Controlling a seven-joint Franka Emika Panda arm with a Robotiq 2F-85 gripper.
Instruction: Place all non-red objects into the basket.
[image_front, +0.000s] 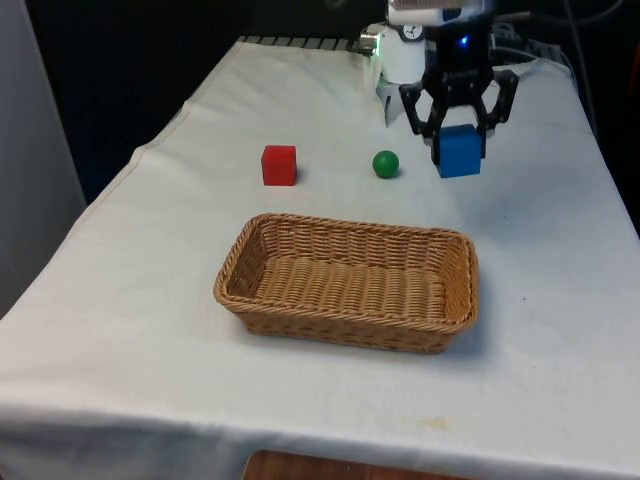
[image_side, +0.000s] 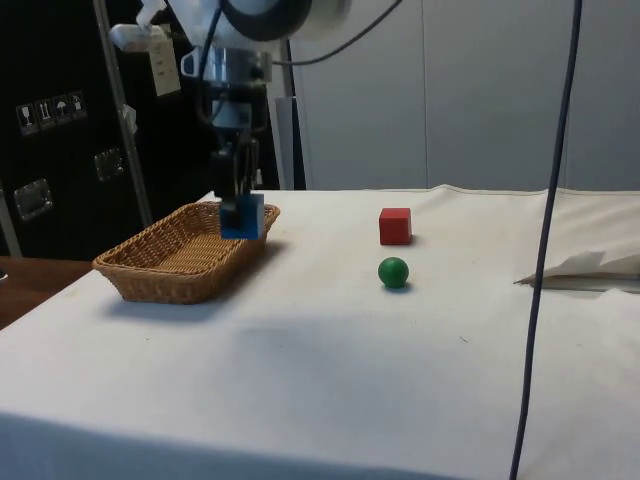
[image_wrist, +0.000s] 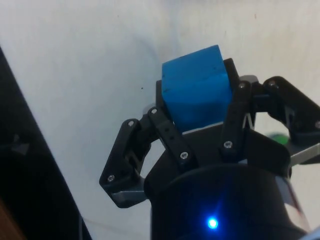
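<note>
Gripper (image_front: 459, 140) clamped on the blue cube (image_front: 460, 152), held above the cloth.

We carry it toward 7 o'clock over the basket (image_front: 452, 316), lower inside the rim, then let go.

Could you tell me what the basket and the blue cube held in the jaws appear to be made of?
Basket: woven wicker or rattan, tan, matte; the interlaced strands and braided rim show clearly. Blue cube: probably painted wood or foam, with flat matte faces and slightly rough edges; the look leaves it open.
</note>
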